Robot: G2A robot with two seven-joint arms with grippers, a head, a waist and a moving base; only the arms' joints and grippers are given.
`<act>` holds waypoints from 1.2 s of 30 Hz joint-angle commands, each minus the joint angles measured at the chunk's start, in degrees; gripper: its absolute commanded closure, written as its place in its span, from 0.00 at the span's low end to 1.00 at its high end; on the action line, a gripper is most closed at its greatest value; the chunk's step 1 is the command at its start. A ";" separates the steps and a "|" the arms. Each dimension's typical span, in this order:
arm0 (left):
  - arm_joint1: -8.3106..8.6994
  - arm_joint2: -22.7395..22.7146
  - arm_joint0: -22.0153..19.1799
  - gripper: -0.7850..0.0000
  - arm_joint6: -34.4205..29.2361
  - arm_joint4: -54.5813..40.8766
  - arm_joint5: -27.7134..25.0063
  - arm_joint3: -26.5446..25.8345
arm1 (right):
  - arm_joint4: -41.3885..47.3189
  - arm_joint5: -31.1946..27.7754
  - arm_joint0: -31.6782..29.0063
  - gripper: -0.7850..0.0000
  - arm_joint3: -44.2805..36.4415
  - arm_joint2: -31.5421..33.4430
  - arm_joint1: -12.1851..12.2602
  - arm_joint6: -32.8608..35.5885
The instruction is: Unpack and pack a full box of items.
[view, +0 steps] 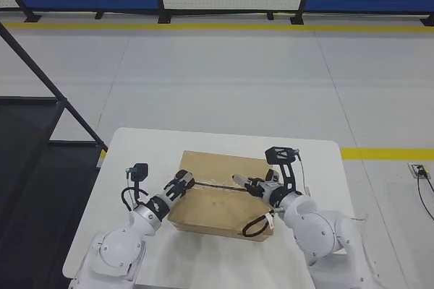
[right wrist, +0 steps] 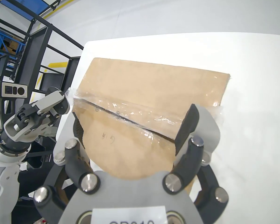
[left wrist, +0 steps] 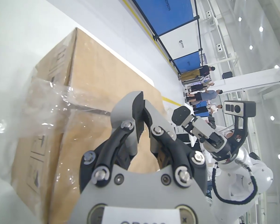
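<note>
On white table (view: 130, 155) sits taped rectangular cardboard box (view: 217, 209)

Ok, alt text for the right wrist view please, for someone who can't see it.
The open right gripper hangs over a closed cardboard box whose top seam is sealed with clear tape. The box sits on a white table, and the left gripper, shut, is at the seam's other end.
</note>
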 commanded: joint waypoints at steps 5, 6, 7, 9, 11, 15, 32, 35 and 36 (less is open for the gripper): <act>0.09 0.52 0.08 1.00 0.32 0.06 -0.01 0.12 | 0.06 1.08 -1.66 0.00 -1.02 1.06 0.14 -2.72; 0.13 0.49 0.17 1.00 0.34 0.04 -0.03 0.07 | 0.29 1.35 -1.57 0.00 -0.90 1.10 0.14 -2.68; 0.16 0.43 0.28 1.00 0.35 0.02 -0.08 0.03 | 0.46 1.43 -1.39 0.00 -0.64 1.17 0.14 -2.73; 0.24 0.21 0.52 1.00 0.43 -0.13 -0.17 -0.07 | -0.85 3.12 -0.95 0.00 0.12 1.44 0.13 -4.23; 0.31 0.02 0.76 1.00 0.50 -0.17 -0.18 -0.18 | -2.52 4.84 -0.56 0.00 0.65 0.62 0.00 -6.12; 0.44 -0.33 1.24 1.00 0.67 -0.69 -0.34 -0.57 | -16.45 9.76 -0.36 0.00 1.82 -2.74 0.02 -10.74; 0.93 -0.57 1.87 1.00 0.47 -1.39 -0.84 -0.81 | -36.23 13.77 -2.92 0.51 -0.17 -6.99 -0.51 0.07; 1.02 -0.52 1.84 1.00 0.35 -1.37 -0.90 -0.80 | -37.63 13.28 -4.08 0.51 -0.86 -6.48 -0.54 1.70; 1.04 -0.52 1.84 1.00 0.35 -1.40 -0.90 -0.79 | -38.10 13.09 -4.39 0.51 -1.26 -6.28 -0.54 1.96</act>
